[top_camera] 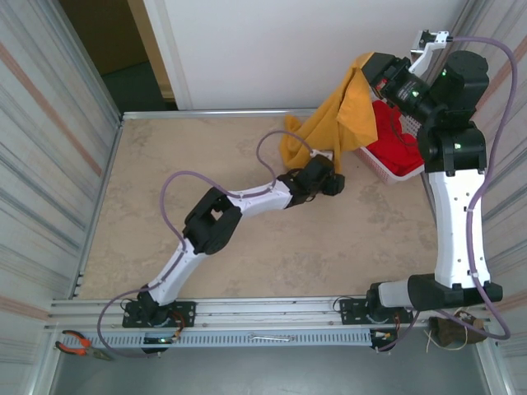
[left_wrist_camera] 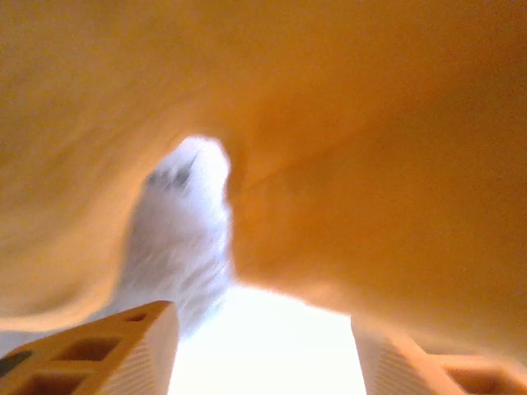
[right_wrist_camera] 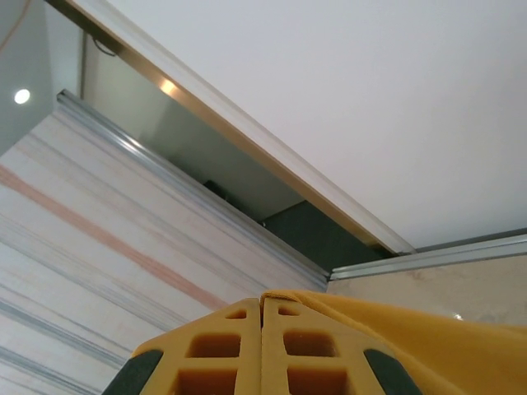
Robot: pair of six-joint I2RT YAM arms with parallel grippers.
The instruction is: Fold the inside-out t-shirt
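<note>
The mustard-yellow inside-out t-shirt (top_camera: 342, 111) hangs from the upper right down to the table, its lower end bunched on the surface. My right gripper (top_camera: 368, 70) is raised at the back right and shut on the shirt's top edge. In the right wrist view the fingertips (right_wrist_camera: 263, 306) meet, and yellow cloth (right_wrist_camera: 428, 337) runs off to the right. My left gripper (top_camera: 333, 178) sits low at the shirt's lower end. In the left wrist view its fingers (left_wrist_camera: 123, 346) stand apart, with yellow fabric (left_wrist_camera: 370, 164) draped close above and a blurred white patch (left_wrist_camera: 181, 230) beside it.
A white basket (top_camera: 375, 169) at the right edge holds a bright red garment (top_camera: 395, 140), just behind the hanging shirt. Metal walls line both sides. Orange-handled pliers (top_camera: 78, 344) lie on the near rail at the left.
</note>
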